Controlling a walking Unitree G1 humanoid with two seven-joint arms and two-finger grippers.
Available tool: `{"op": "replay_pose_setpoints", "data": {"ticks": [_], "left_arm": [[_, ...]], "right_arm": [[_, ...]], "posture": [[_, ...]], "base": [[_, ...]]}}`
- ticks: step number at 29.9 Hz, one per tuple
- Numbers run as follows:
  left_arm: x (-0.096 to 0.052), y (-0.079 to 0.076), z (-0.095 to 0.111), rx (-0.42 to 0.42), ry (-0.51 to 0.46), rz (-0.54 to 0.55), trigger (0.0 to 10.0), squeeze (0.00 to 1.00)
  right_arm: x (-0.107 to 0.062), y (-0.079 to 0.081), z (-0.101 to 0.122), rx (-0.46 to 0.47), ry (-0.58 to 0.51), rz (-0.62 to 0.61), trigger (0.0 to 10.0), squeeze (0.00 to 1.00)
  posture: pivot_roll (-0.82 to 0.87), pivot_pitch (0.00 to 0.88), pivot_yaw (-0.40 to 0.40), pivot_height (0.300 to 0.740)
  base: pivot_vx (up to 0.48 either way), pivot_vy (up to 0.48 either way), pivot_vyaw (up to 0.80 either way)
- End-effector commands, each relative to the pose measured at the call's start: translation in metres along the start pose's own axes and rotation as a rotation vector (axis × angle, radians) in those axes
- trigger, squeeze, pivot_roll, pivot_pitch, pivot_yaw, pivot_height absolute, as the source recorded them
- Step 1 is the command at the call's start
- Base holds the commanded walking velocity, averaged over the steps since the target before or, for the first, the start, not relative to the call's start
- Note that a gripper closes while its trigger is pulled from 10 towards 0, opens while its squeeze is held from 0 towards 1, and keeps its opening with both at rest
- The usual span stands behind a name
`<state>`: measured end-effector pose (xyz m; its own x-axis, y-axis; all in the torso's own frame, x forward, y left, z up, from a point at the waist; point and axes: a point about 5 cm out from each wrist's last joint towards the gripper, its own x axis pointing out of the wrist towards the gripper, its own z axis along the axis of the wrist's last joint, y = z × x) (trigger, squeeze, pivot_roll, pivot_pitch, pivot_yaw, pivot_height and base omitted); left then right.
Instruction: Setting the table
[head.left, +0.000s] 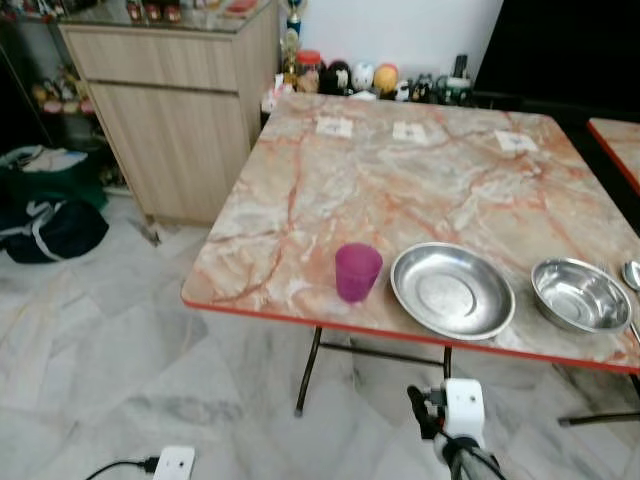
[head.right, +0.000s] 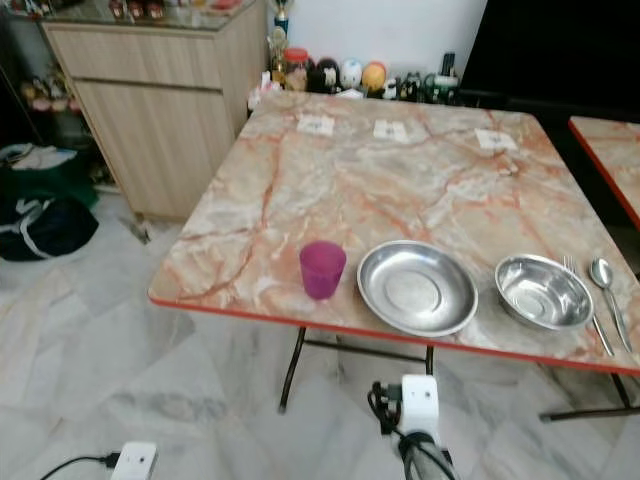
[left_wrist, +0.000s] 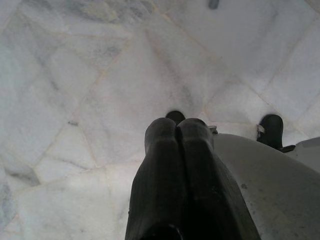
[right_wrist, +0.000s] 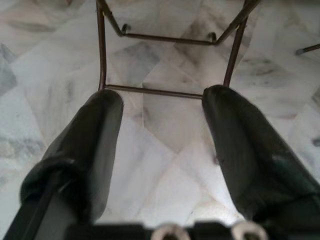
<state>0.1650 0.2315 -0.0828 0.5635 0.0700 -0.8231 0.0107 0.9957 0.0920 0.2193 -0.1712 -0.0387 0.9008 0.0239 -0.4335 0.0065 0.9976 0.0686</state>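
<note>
A marble-patterned table (head.left: 400, 190) with a red edge stands before me. Along its near edge, from left to right, sit a pink cup (head.left: 357, 271), a shallow steel plate (head.left: 452, 290) and a steel bowl (head.left: 580, 294). A fork (head.right: 590, 310) and a spoon (head.right: 603, 275) lie to the right of the bowl. My right gripper (right_wrist: 162, 100) hangs open over the floor, facing the table's metal legs; its white wrist (head.left: 462, 405) shows below the table's front edge. My left gripper (left_wrist: 177, 125) is shut on nothing and points down at the floor tiles.
A wooden cabinet (head.left: 180, 110) stands left of the table, with dark bags (head.left: 50, 220) on the floor beside it. Jars and figurines (head.left: 360, 78) line the wall behind. A second table (head.left: 620, 140) is at the right. My left gripper's white wrist shows above the floor.
</note>
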Motion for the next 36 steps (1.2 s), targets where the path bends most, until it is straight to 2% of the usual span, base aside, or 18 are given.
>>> {"op": "replay_pose_setpoints", "data": {"ticks": [1, 4, 5, 12, 16, 17, 18, 20, 21, 22, 23, 26, 27, 28, 31, 32, 33, 36], "left_arm": [[-0.001, -0.001, -0.007, -0.003, 0.023, -0.002, 10.0, 0.0], [-0.001, 0.0, -0.008, 0.0, 0.026, -0.001, 10.0, 0.0], [-0.001, 0.0, -0.008, 0.001, 0.024, -0.001, 10.0, 0.0], [-0.001, 0.0, -0.006, 0.013, 0.022, -0.005, 10.0, 0.0], [-0.001, 0.0, -0.006, 0.015, 0.021, -0.004, 10.0, 0.0], [-0.001, 0.0, -0.006, 0.016, 0.022, -0.004, 10.0, 0.0], [-0.001, 0.0, -0.006, 0.017, 0.023, -0.004, 10.0, 0.0], [-0.001, 0.0, -0.006, 0.021, 0.025, -0.007, 10.0, 0.0], [-0.001, 0.0, -0.006, 0.021, 0.025, -0.007, 10.0, 0.0], [-0.001, -0.001, -0.006, 0.021, 0.025, -0.008, 10.0, 0.0], [-0.001, -0.001, -0.006, 0.021, 0.025, -0.008, 10.0, 0.0], [-0.001, -0.001, -0.005, 0.021, 0.022, -0.007, 10.0, 0.0], [-0.001, -0.001, -0.005, 0.021, 0.022, -0.006, 10.0, 0.0], [-0.001, 0.0, -0.006, 0.021, 0.024, -0.004, 10.0, 0.0], [-0.001, 0.0, -0.007, 0.02, 0.027, -0.001, 10.0, 0.0], [-0.002, 0.001, -0.008, 0.02, 0.032, 0.001, 10.0, 0.0], [-0.002, 0.001, -0.009, 0.021, 0.034, 0.002, 10.0, 0.0], [-0.002, 0.003, -0.011, 0.022, 0.04, 0.004, 10.0, 0.0]], "right_arm": [[-0.005, -0.006, 0.009, -0.002, -0.052, -0.002, 10.0, 0.0], [-0.021, -0.01, 0.018, -0.035, -0.126, 0.007, 10.0, 0.0], [-0.028, -0.012, 0.027, -0.038, -0.186, -0.012, 10.0, 0.0], [-0.048, -0.019, 0.049, 0.007, -0.294, -0.083, 10.0, 0.0], [-0.051, -0.021, 0.06, 0.002, -0.316, -0.102, 10.0, 0.0], [-0.045, -0.029, 0.076, 0.054, -0.357, -0.164, 10.0, 0.0], [-0.043, -0.031, 0.081, 0.077, -0.368, -0.186, 10.0, 0.0], [-0.03, -0.039, 0.093, 0.204, -0.383, -0.234, 10.0, 0.0], [-0.03, -0.039, 0.093, 0.204, -0.383, -0.234, 10.0, 0.0], [-0.018, -0.043, 0.103, 0.276, -0.383, -0.255, 10.0, 1.0], [-0.018, -0.043, 0.103, 0.276, -0.383, -0.255, 10.0, 1.0], [-0.005, -0.038, 0.117, 0.374, -0.388, -0.223, 10.0, 1.0], [-0.004, -0.036, 0.119, 0.38, -0.392, -0.213, 10.0, 0.71], [-0.002, -0.033, 0.123, 0.37, -0.389, -0.193, 10.0, 0.0], [0.0, -0.03, 0.125, 0.395, -0.387, -0.175, 10.0, 0.0], [0.002, -0.028, 0.127, 0.43, -0.386, -0.151, 10.0, 0.75], [0.002, -0.028, 0.127, 0.438, -0.388, -0.148, 10.0, 1.0], [0.004, -0.028, 0.128, 0.468, -0.378, -0.165, 10.0, 1.0]], "posture": [[0.04, 0.007, -0.094, 0.74], [0.03, 0.009, -0.094, 0.74], [0.03, 0.008, -0.093, 0.74], [0.03, 0.008, -0.092, 0.74], [0.03, 0.01, -0.088, 0.74], [0.03, 0.01, -0.086, 0.74], [0.03, 0.011, -0.08, 0.74], [0.03, 0.01, -0.073, 0.74], [0.03, 0.01, -0.073, 0.74], [0.04, 0.01, -0.072, 0.74], [0.04, 0.01, -0.072, 0.74], [0.04, 0.01, -0.074, 0.74], [0.04, 0.01, -0.074, 0.74], [0.05, 0.011, -0.074, 0.74], [0.05, 0.012, -0.072, 0.74], [0.05, 0.014, -0.07, 0.74], [0.05, 0.014, -0.07, 0.74], [0.05, 0.017, -0.069, 0.74]], "base": [[0.0, 0.0, 0.0], [0.0, 0.0, 0.0], [0.0, 0.0, 0.0], [0.0, 0.0, 0.0], [0.0, 0.0, 0.0], [0.0, 0.0, 0.0], [0.0, 0.0, 0.0], [0.0, 0.0, 0.0], [0.0, 0.0, 0.0], [0.0, 0.0, 0.0], [0.0, 0.0, 0.0], [0.0, 0.0, 0.0], [0.0, 0.0, 0.0], [0.0, 0.0, 0.0], [0.0, 0.0, 0.0], [0.0, 0.0, 0.0], [0.0, 0.0, 0.0], [0.0, 0.0, 0.0]]}}
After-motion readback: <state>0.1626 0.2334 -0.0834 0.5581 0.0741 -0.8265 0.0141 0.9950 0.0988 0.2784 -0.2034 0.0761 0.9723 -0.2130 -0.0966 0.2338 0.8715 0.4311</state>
